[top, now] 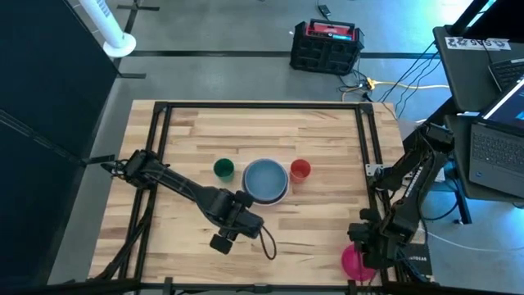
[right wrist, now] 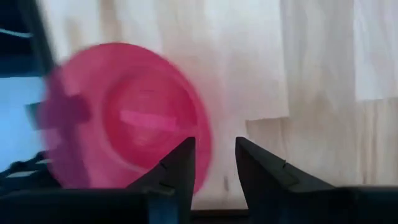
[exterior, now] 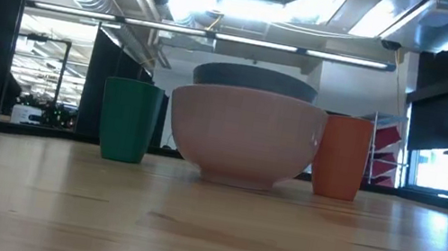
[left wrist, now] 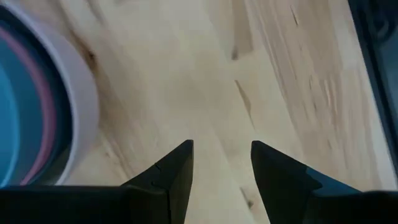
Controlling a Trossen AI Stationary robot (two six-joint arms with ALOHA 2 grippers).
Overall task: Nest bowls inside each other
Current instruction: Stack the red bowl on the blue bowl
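Note:
A nested stack of bowls [top: 266,180] rests on its base at the table's centre: a pale pink outer bowl [left wrist: 84,106], a dark blue one inside it, then a pink one, and a lighter blue one innermost. In the low view the stack [exterior: 245,138] stands between the two cups. My left gripper [top: 246,220] hangs open over bare wood just near of the stack, with nothing between its fingers [left wrist: 180,165]. A magenta bowl [top: 354,260] lies at the near right corner. My right gripper [top: 366,246] is open above the magenta bowl [right wrist: 124,118], its fingers over the rim. My right gripper points down over the magenta bowl's rim [right wrist: 208,152], which shows in the gap between the two fingers. I cannot tell whether a finger touches it. The bowl lies on the table.
A green cup [top: 223,169] stands left of the stack and a red cup [top: 300,170] right of it. Black frame rails [top: 364,147] border the tabletop. The magenta bowl lies close to the near edge. Bare wood [top: 319,238] lies between the two grippers.

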